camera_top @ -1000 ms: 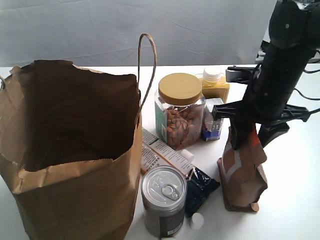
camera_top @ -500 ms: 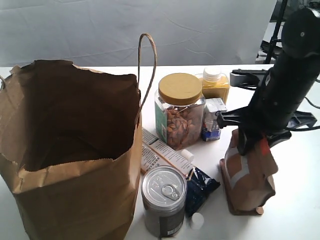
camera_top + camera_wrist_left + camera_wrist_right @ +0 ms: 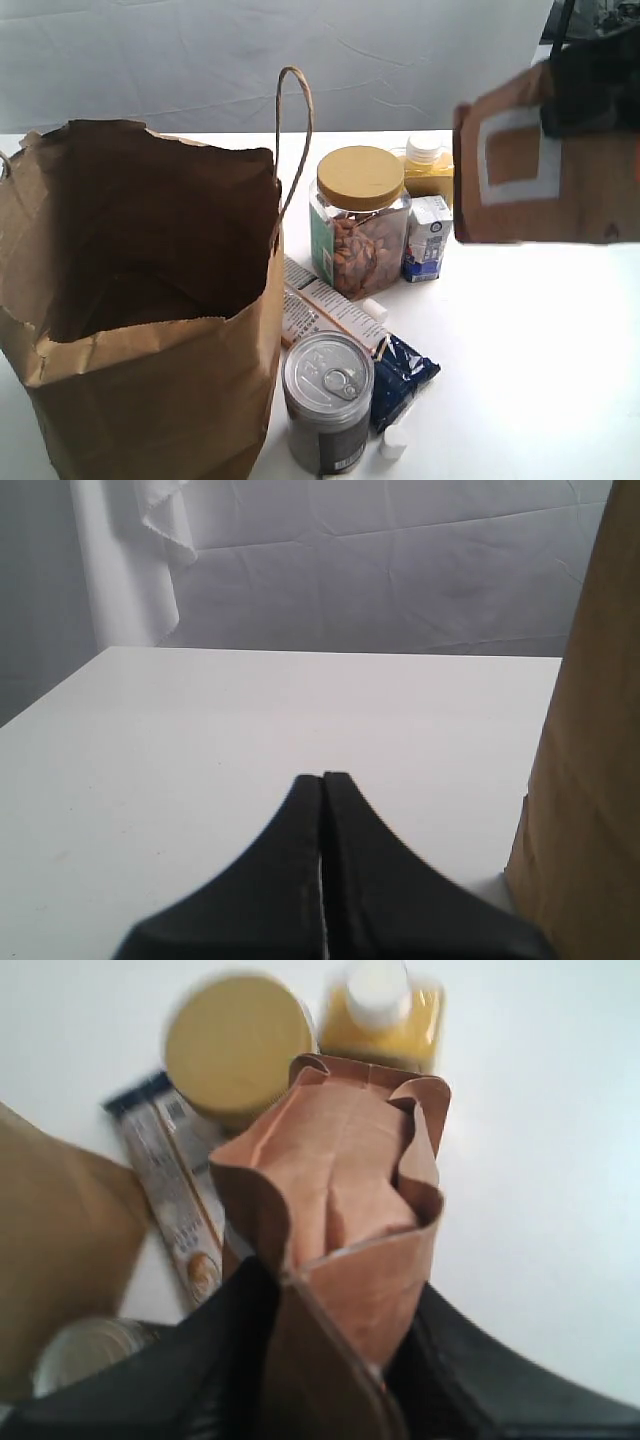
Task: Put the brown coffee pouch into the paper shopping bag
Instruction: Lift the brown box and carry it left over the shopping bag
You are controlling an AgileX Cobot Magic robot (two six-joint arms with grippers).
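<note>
The right gripper (image 3: 335, 1355) grips the brown coffee pouch (image 3: 530, 170), which hangs in the air at the right, above the white table (image 3: 520, 350), its white square showing. The open paper shopping bag (image 3: 150, 400) stands at the left, well apart. The left gripper (image 3: 322, 810) is closed on nothing, near the bag's wall.

A kraft-brown coffee pouch (image 3: 565, 195) hangs in the air at the upper right, well above the white surface (image 3: 520, 340). It is tipped onto its side, so the white square outline on its face shows. The right gripper (image 3: 335, 1360) clamps it between dark jaws. At the left stands a large brown paper shopping bag (image 3: 150, 400), upright, mouth open, one thin loop handle (image 3: 294, 69) raised.
</note>
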